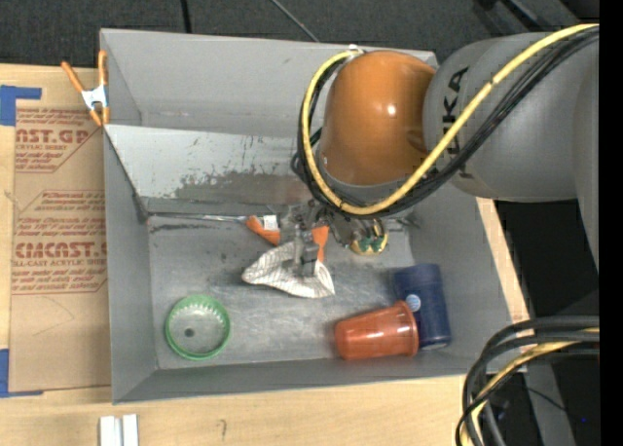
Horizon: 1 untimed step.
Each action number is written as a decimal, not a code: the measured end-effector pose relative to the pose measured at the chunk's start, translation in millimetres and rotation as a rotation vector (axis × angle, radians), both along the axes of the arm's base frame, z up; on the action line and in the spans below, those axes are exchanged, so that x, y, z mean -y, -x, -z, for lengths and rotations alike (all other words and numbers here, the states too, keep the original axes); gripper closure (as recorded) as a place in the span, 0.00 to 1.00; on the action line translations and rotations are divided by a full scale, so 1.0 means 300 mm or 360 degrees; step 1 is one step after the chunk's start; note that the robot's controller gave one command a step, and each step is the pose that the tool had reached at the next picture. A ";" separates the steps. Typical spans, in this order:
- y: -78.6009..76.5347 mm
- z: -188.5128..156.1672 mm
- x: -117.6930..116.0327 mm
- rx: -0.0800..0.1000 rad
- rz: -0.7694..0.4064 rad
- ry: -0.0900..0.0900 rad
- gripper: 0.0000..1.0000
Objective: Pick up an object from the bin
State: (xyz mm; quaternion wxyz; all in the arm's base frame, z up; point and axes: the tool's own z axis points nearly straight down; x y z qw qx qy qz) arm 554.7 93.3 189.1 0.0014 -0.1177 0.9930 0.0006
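Gripper (pixel 310 251): we see it low in the middle of the bin (pixel 195 157), beneath the arm's orange cover (pixel 375 118). Its tip is down on the top of a crumpled white rag.
Gripper state: we cannot tell whether it is released or clenched, because the cover and wrist hide too much of it.
Nearest thing: the crumpled white rag (pixel 282 278) lies mid-floor, directly under the gripper and spreading toward the bin's near edge.
Close neighbours: a small orange piece (pixel 263 227) sits just beside the rag toward the back wall. A small green-and-yellow bit (pixel 368 240) lies on the rag's other side.
Other things: a green round lid (pixel 198 325) is in the near-left corner of the view. An orange-red cup (pixel 378 332) lies on its side along the near edge, touching a dark blue block (pixel 425 303) near the right wall.
Step in hand: we judge this to be the descent onto the rag or the grasp itself, and nothing looks lifted yet.
Next move: we think it calls for a firm pinch on a raised fold, then a straight lift clear of the orange piece.
Risk: soft cloth may slip out or drag along the floor.
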 end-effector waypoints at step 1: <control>-0.073 -0.154 0.079 0.0002 -0.0403 0.0000 1.00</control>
